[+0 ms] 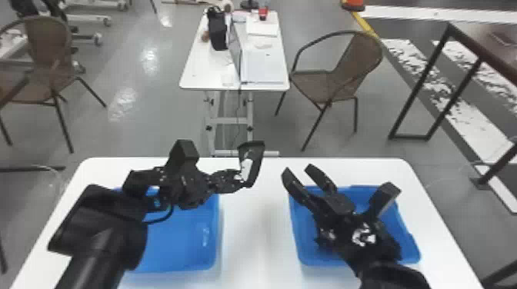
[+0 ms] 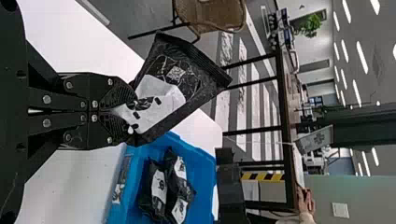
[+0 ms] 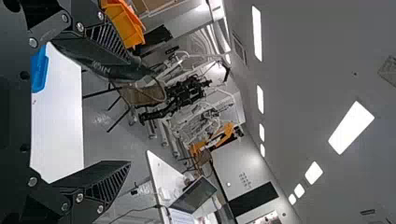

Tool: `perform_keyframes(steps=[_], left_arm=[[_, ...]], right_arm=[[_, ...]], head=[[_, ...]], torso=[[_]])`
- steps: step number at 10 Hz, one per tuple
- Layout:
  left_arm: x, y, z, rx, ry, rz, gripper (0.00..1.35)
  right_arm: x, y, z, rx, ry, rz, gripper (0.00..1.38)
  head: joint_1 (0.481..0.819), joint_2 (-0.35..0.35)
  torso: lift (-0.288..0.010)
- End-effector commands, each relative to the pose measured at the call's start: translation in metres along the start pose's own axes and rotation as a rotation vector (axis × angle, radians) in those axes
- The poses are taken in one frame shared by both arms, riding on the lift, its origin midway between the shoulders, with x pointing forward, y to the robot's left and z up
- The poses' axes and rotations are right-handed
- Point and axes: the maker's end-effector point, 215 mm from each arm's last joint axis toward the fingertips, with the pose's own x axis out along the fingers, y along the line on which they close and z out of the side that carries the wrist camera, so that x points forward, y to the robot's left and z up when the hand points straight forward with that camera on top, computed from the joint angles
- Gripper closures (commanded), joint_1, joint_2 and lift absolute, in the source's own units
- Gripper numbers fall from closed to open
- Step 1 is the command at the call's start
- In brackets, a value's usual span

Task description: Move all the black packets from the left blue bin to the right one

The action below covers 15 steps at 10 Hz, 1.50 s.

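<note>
In the head view my left gripper (image 1: pixel 242 181) is shut on a black packet (image 1: pixel 257 166) with a white label, above the table between the two bins. The left wrist view shows the same black packet (image 2: pixel 198 70) pinched at its lower end in my left gripper (image 2: pixel 133 111). My right gripper (image 1: pixel 299 171) stands open above the right blue bin (image 1: pixel 357 262), covering part of it; the right gripper (image 3: pixel 130 112) has nothing between its fingers. Several black packets (image 2: pixel 161 186) lie in the right bin. My left arm hides part of the left blue bin (image 1: pixel 177 246).
Both bins stand on a white table (image 1: pixel 254 238), with a strip of tabletop between them. Beyond its far edge are another white table (image 1: pixel 196 75) with a laptop and other items, wicker chairs (image 1: pixel 327 80) and a dark metal frame (image 1: pixel 417 86) at the right.
</note>
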Motion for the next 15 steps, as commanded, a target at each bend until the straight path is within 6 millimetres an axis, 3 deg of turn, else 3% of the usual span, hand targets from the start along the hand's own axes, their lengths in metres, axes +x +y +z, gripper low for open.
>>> perform_keyframes(steps=[1, 4, 7, 8, 9, 10, 14, 15], left_arm=[[0.018, -0.012, 0.009, 0.003, -0.012, -0.049, 1.22], [0.039, -0.03, 0.019, 0.012, -0.02, -0.111, 1.22], [0.046, -0.036, 0.032, 0.008, -0.051, -0.129, 1.22], [0.048, -0.039, 0.034, 0.005, -0.054, -0.131, 1.22], [0.049, -0.041, 0.034, -0.002, -0.059, -0.134, 1.22], [0.048, -0.039, 0.034, -0.007, -0.063, -0.13, 1.22], [0.044, -0.03, 0.041, -0.027, -0.101, -0.099, 1.22], [0.043, -0.029, 0.041, -0.037, -0.111, -0.09, 1.15]], right_arm=[[0.019, 0.011, 0.005, -0.004, -0.002, 0.035, 0.28], [0.041, 0.033, 0.01, -0.009, -0.004, 0.089, 0.28], [0.051, 0.041, -0.008, 0.009, 0.038, 0.11, 0.3], [0.053, 0.04, -0.007, 0.01, 0.038, 0.109, 0.62], [0.053, 0.038, -0.006, 0.01, 0.038, 0.107, 1.15], [0.053, 0.037, -0.007, 0.016, 0.036, 0.104, 1.28], [0.044, 0.036, -0.011, 0.053, 0.015, 0.089, 1.28], [0.043, 0.033, -0.01, 0.049, 0.01, 0.084, 1.28]], head=[[0.695, -0.07], [0.695, -0.081], [0.695, -0.071], [0.695, -0.071], [0.695, -0.074], [0.695, -0.078], [0.695, -0.08], [0.695, -0.08]], torso=[[0.0], [0.0], [0.0], [0.0], [0.0], [0.0], [0.0], [0.0]])
